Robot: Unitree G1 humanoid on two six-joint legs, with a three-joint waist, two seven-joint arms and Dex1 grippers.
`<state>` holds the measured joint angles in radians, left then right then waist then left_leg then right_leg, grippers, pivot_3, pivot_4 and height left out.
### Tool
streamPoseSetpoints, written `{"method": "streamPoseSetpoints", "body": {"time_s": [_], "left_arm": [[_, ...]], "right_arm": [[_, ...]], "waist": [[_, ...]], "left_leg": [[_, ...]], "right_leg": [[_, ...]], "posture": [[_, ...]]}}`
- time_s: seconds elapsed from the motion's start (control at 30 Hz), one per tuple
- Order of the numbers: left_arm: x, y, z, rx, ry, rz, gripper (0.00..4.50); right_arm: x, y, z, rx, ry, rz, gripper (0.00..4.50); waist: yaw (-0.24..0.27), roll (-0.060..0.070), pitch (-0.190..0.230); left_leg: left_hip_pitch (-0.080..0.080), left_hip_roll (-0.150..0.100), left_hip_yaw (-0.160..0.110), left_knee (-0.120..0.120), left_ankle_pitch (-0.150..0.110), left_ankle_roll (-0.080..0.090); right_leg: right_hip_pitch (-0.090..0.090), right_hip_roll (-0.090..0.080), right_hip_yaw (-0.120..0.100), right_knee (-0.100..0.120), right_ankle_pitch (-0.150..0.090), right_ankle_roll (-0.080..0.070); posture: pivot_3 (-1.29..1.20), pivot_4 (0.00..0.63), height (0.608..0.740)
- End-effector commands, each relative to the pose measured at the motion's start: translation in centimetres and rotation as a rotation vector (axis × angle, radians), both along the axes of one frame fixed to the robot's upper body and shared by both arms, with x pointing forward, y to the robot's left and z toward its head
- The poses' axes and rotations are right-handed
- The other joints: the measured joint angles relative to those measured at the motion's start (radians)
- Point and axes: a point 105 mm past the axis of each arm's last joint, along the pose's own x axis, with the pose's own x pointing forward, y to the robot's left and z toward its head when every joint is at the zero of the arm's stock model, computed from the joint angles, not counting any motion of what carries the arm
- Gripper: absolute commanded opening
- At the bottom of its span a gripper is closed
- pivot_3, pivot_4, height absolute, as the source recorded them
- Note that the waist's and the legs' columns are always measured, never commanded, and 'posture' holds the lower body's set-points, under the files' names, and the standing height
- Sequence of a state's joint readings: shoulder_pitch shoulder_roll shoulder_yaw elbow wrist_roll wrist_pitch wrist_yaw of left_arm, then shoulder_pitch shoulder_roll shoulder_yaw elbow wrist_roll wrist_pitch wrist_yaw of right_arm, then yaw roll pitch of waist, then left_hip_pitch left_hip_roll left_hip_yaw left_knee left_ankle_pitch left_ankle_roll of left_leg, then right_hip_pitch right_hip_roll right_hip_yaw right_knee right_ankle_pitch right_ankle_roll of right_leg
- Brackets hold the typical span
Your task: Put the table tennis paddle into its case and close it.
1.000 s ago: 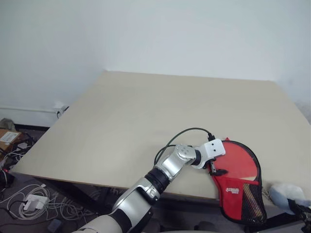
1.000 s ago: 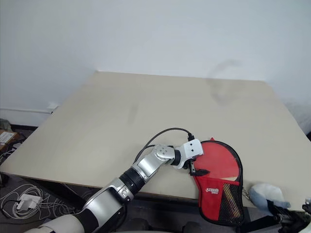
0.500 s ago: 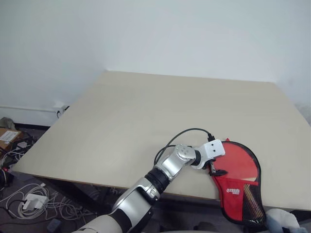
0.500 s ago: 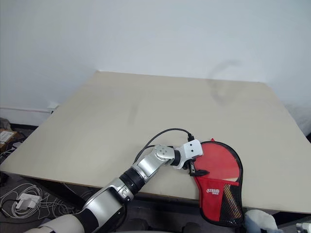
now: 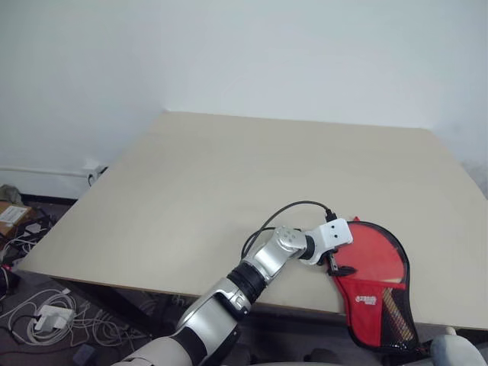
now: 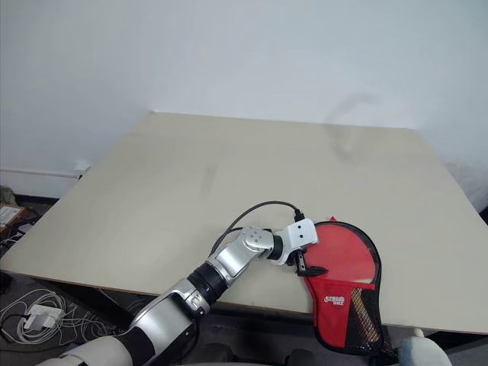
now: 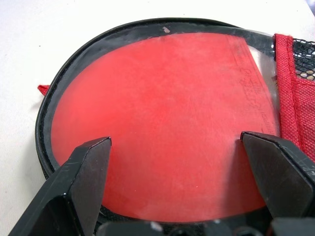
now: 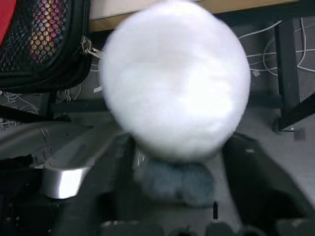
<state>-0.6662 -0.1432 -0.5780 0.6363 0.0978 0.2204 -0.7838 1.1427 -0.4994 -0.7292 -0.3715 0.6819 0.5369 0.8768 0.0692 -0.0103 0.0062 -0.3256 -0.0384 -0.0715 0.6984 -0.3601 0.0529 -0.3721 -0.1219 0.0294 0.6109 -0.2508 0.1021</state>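
Paddle (image 7: 162, 123) sits inside the case (image 5: 374, 293) at the bench's (image 5: 229, 183) near right corner, handle end hanging over the edge. Left claw (image 7: 182, 162) spread wide over it, prob pinning it. Right claw (image 8: 177, 162): at a white fluffy ball; whether opening or not, can't tell.

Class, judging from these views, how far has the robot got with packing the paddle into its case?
Done: the table tennis paddle lies inside the case, its red face under the clear panel. In hand: the left gripper, open, rests over the case's round end. Left: whether the zip is fully shut cannot be told; its pull hangs past the table edge.
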Motion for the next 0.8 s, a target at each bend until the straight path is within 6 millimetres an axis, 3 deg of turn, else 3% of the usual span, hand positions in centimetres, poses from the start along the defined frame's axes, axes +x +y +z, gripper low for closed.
{"method": "streamPoseSetpoints", "body": {"time_s": [0.03, 0.27, 0.47, 0.63, 0.8], "left_arm": [[-1.8, -1.4, -2.2, 0.104, 0.049, -0.050, 4.50], [-1.6, -1.6, -1.0, 0.040, 0.040, -0.063, 4.50], [-0.4, -0.6, 1.9, -0.052, 0.029, -0.095, 4.50], [1.5, 1.7, 5.0, -0.099, -0.016, -0.061, 4.50], [2.7, 6.3, 6.6, -0.086, -0.025, 0.006, 4.50]], "right_arm": [[1.7, 0.4, 1.9, -0.017, -0.101, 0.037, 3.55], [4.6, 0.0, 4.2, -0.042, -0.262, -0.007, 3.55], [10.6, 2.2, 6.7, -0.072, -0.468, 0.052, 3.55], [15.8, 5.0, 7.6, -0.026, -0.613, 0.121, 3.55], [19.4, 6.5, 8.1, -0.014, -0.685, 0.184, 3.55]], "waist": [[0.000, 0.000, 0.000], [0.000, 0.000, 0.000], [-0.005, 0.006, 0.003], [-0.014, 0.011, 0.006], [-0.015, 0.015, 0.006]], "left_leg": [[0.000, 0.000, 0.000, 0.000, 0.000, 0.000], [0.001, -0.001, 0.000, 0.000, 0.000, 0.000], [0.000, -0.003, 0.002, 0.000, 0.000, 0.000], [-0.004, -0.005, 0.003, 0.000, 0.002, -0.002], [-0.015, -0.006, 0.005, 0.003, 0.006, -0.009]], "right_leg": [[0.000, 0.000, 0.000, 0.000, 0.000, 0.000], [-0.001, 0.001, 0.000, 0.000, 0.000, 0.000], [-0.003, 0.001, 0.001, 0.000, 0.001, 0.000], [-0.007, 0.003, 0.004, 0.002, 0.004, -0.006], [-0.022, 0.003, 0.008, 0.012, 0.005, -0.007]], "posture": [[0.00, 0.000, 0.716], [0.00, 0.000, 0.716], [0.00, 0.000, 0.716], [0.00, 0.000, 0.716], [0.00, 0.000, 0.716]]}}
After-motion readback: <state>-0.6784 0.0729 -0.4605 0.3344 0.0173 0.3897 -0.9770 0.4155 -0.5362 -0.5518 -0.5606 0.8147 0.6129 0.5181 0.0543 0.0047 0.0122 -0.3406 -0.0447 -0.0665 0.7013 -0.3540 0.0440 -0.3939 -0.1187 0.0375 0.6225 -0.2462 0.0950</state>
